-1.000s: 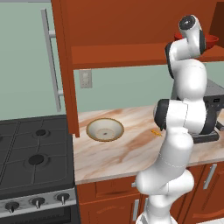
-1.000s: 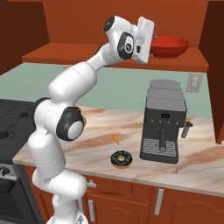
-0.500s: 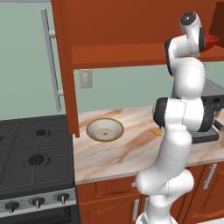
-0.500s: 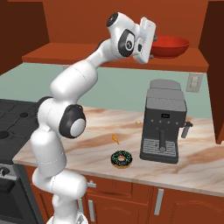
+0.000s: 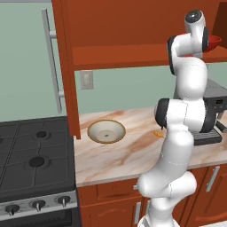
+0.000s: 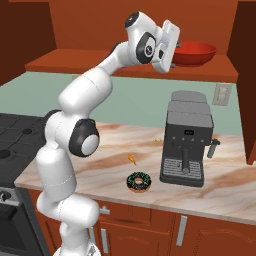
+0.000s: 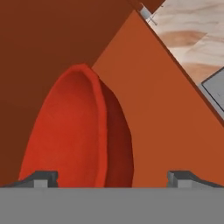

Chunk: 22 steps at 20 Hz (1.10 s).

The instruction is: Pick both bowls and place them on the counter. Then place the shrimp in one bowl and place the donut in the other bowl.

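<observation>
The glossy red bowl (image 6: 194,53) sits on the wooden shelf (image 6: 100,67) above the counter (image 6: 227,186). My gripper (image 6: 174,48) is raised to shelf height just left of it, open. In the hand view the red bowl (image 7: 78,131) is close ahead, its rim lying between the two spread fingertips of my gripper (image 7: 113,179). The cream-beige bowl (image 5: 106,131) rests on the counter (image 5: 115,159) near the stove. The tiny orange shrimp (image 6: 132,159) and the sprinkled chocolate donut (image 6: 138,182) lie on the counter in front of the arm. The shrimp (image 5: 157,134) also shows beside the arm.
A dark coffee machine (image 6: 187,145) stands on the counter right of the donut, below the shelf. A black stove (image 5: 31,155) adjoins the counter on the left. Cabinet walls close in the shelf at the back and right.
The hand has edged a little closer to the red bowl on the shelf. The jaws have stayed open. Nothing on the counter has moved.
</observation>
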{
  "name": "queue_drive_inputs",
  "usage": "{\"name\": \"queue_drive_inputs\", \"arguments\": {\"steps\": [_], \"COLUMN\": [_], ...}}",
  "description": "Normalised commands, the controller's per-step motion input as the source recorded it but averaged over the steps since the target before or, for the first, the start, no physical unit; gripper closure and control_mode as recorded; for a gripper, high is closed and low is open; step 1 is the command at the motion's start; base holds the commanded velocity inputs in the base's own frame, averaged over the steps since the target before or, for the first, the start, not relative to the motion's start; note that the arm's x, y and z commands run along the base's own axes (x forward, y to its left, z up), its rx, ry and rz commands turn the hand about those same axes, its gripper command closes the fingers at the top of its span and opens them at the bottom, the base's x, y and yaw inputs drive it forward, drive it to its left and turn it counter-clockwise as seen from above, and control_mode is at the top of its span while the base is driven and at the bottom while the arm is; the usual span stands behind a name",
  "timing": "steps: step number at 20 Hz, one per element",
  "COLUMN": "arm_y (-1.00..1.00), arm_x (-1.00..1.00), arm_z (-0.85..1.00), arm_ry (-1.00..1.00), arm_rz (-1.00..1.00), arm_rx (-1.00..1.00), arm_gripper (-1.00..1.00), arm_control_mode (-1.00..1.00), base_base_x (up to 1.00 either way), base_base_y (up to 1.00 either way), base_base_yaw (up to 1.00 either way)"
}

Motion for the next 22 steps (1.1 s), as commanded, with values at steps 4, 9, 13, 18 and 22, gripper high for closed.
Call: {"name": "queue_drive_inputs", "arguments": {"steps": [4,9,13,18,22], "arm_y": [0.0,0.0,0.0,0.07,0.13], "arm_x": [0.09,0.05,-0.03,-0.15,-0.27], "arm_z": [-0.24,-0.24,-0.26,-0.22,-0.01], "arm_ry": [0.0,0.0,0.0,0.0,-0.03], "arm_rz": [0.0,0.01,0.01,0.02,0.0], "arm_rx": [0.06,0.07,0.06,0.04,0.05], "arm_gripper": [1.0,1.0,1.0,1.0,1.0], "arm_control_mode": [-1.0,-1.0,-1.0,-1.0,-1.0], "base_base_x": [0.0,0.0,0.0,0.0,0.0], "base_base_y": [0.0,0.0,0.0,0.0,0.0], "base_base_yaw": [0.0,0.0,0.0,0.0,0.0]}}
